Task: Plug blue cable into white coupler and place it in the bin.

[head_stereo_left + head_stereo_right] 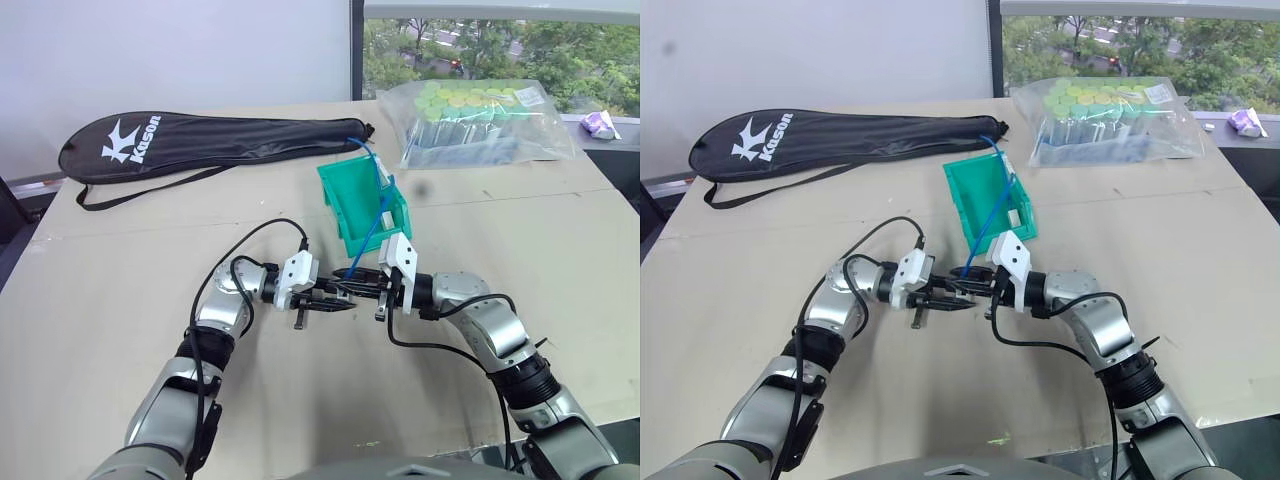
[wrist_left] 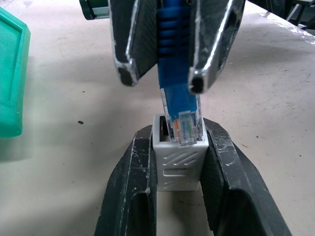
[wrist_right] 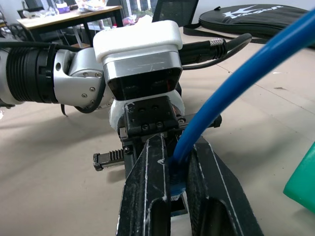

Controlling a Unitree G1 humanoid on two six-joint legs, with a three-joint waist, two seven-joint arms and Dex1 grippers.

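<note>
In the left wrist view my left gripper (image 2: pixel 178 142) is shut on the white coupler (image 2: pixel 178 167), a small ribbed cube with its socket facing outward. Opposite it, my right gripper (image 2: pixel 161 81) is shut on the blue cable (image 2: pixel 174 54) just behind its clear plug (image 2: pixel 182 125). The plug's tip is at the socket's mouth, not yet inside. From the head, both grippers meet tip to tip (image 1: pixel 345 292) above the table, just in front of the teal bin (image 1: pixel 345 195). The cable (image 1: pixel 378 215) arcs up from my right gripper (image 3: pixel 176 147) over the bin.
A black racket bag (image 1: pixel 210 140) lies along the table's far left. A clear plastic bag of green-capped items (image 1: pixel 480 120) sits far right by the window. A small purple object (image 1: pixel 600 123) lies beyond the right edge. Bare tabletop surrounds both arms.
</note>
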